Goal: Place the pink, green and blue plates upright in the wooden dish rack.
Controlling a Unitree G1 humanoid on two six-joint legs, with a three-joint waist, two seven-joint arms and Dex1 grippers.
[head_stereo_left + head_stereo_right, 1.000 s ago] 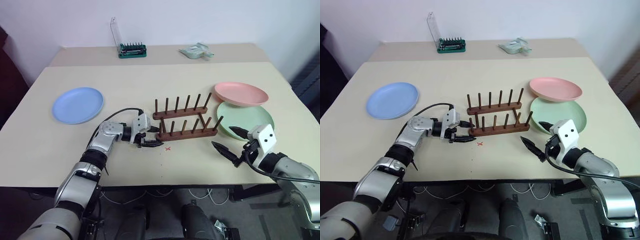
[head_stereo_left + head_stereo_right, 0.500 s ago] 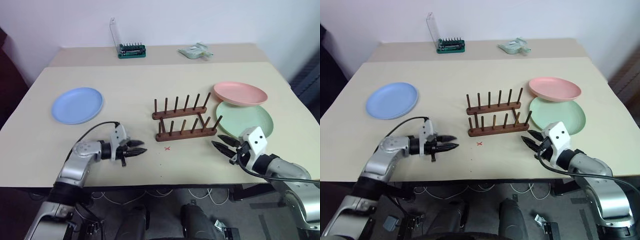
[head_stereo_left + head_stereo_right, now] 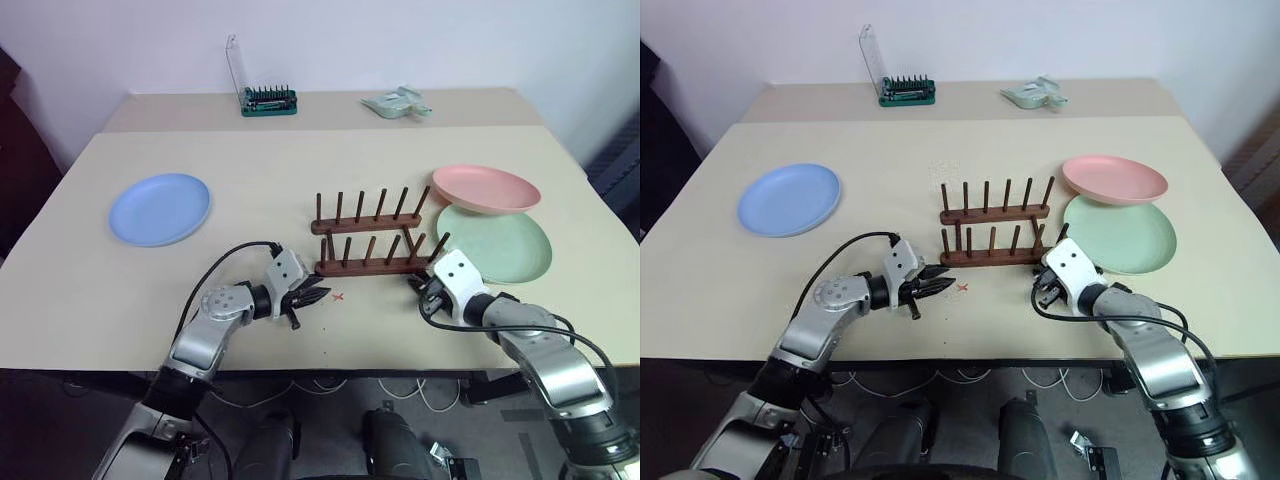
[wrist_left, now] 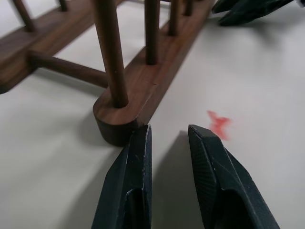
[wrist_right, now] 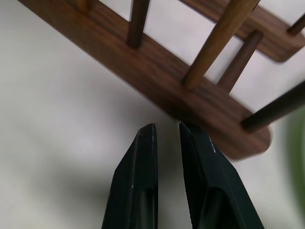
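The wooden dish rack stands empty at the table's middle. The blue plate lies flat far to its left. To its right, the pink plate rests partly over the green plate. My left gripper sits low at the near rail's left end, fingers nearly together with nothing between them; in the left wrist view its fingertips almost touch the rack. My right gripper, also narrowed and empty, is at the rail's right end.
A red mark on the table lies just in front of the rack. A green bit-set case and a pale green object sit on the back table. The table's front edge runs close behind both grippers.
Both grippers went from open to nearly shut. The left drew back from the rack, then returned to its left end. The right moved in and down to the rack's right end.
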